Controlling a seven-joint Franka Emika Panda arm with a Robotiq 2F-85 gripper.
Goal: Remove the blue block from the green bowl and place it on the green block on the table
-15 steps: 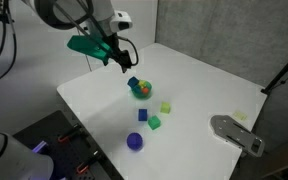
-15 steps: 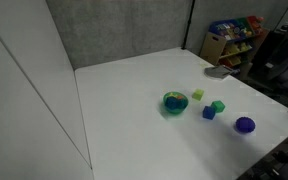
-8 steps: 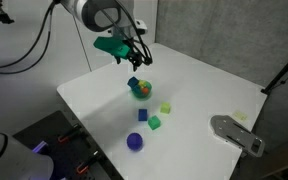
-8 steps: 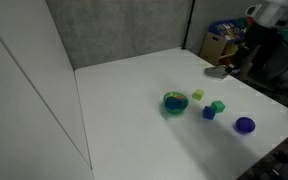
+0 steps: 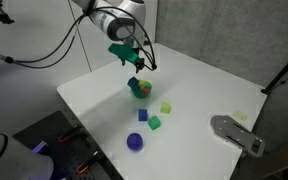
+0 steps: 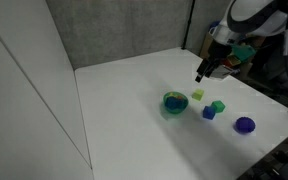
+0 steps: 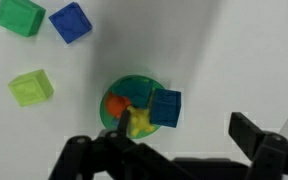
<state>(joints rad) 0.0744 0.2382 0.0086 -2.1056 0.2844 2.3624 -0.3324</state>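
The green bowl (image 5: 141,90) (image 6: 174,104) stands on the white table, with orange and yellow pieces inside in the wrist view (image 7: 127,105). The blue block (image 7: 165,108) rests tilted on the bowl's rim; it also shows in an exterior view (image 5: 134,83). The green block (image 5: 155,122) (image 6: 218,106) (image 7: 19,17) sits on the table beside a second blue cube (image 5: 142,114) (image 7: 71,22). My gripper (image 5: 140,65) (image 6: 201,74) (image 7: 181,126) is open and empty, hovering above the bowl and the blue block.
A paler yellow-green cube (image 5: 166,107) (image 6: 197,95) (image 7: 31,87) lies near the bowl. A round blue-purple ball (image 5: 134,141) (image 6: 244,125) sits toward the table edge. A grey device (image 5: 236,132) lies at one corner of the table.
My arm has swung in over the table and come down toward the green bowl. The blocks, bowl and ball have not moved.
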